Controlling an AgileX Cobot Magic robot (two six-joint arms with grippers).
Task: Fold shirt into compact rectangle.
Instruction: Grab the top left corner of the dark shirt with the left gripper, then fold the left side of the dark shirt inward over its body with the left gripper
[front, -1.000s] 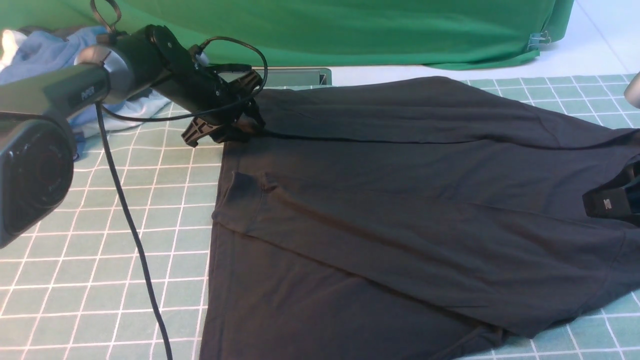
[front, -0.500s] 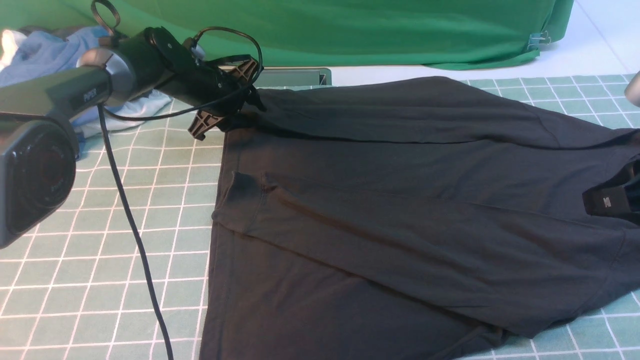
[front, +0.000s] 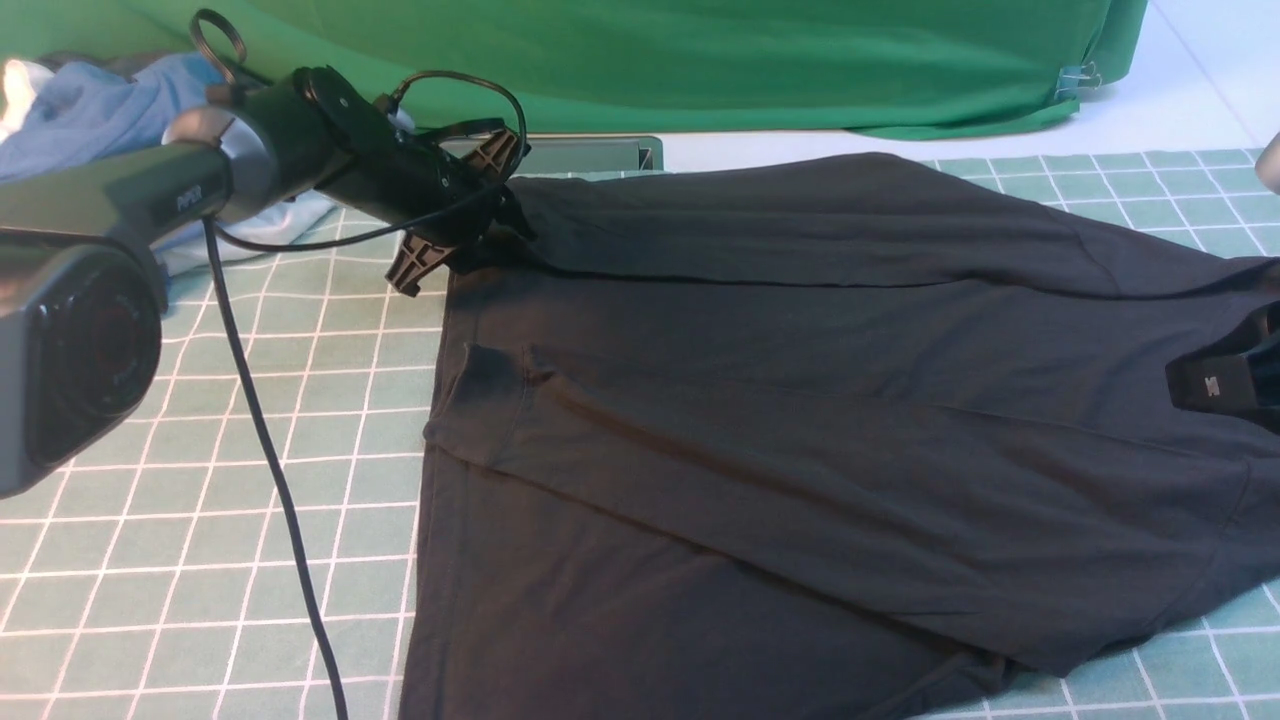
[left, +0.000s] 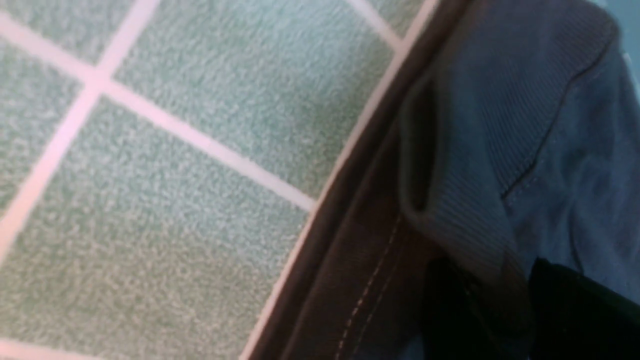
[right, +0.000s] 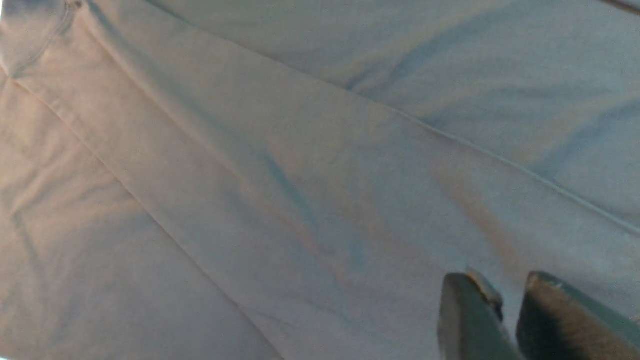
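Note:
The black shirt (front: 800, 400) lies spread over the green grid mat (front: 200, 500), with long folds running across it; no print shows. My left gripper (front: 480, 250) is at the shirt's far left corner. In the left wrist view a ribbed edge of the shirt (left: 500, 125) runs between the two dark fingers, and the left gripper (left: 492, 280) is closing on it. My right gripper (front: 1215, 385) hovers over the shirt's right side. In the right wrist view the right gripper (right: 505, 287) stands open by a narrow gap, with bare shirt (right: 300, 175) beneath it.
Blue and white garments (front: 90, 110) lie piled at the back left. A green backdrop cloth (front: 700, 60) hangs along the far edge, with a grey metal piece (front: 590, 155) below it. The left arm's black cable (front: 270, 470) trails over the mat.
My left gripper has shifted a little away from me. The right gripper has barely moved.

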